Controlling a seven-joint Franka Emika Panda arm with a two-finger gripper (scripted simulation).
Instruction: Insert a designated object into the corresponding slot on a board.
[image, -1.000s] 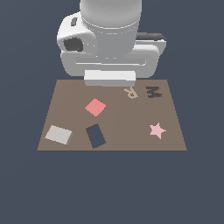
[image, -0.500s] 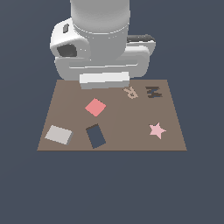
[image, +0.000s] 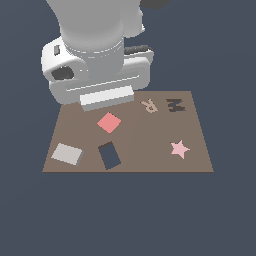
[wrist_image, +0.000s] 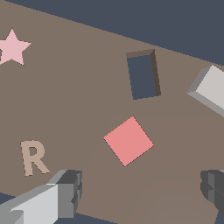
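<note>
My hand (wrist_image: 140, 192) hangs wide open, empty, above the red square (wrist_image: 128, 141). The grey tile (wrist_image: 213, 89) beside the slot (wrist_image: 142, 76) looks half-cropped; I am going for it, not the square.

I see the tile (image: 67, 153) at the board's (image: 200, 160) near-left corner, slot (image: 109, 155) just right of it, square (image: 109, 122) behind, star (image: 180, 149) near right edge, R (image: 149, 105) and M (image: 175, 105) along the far edge.
</note>
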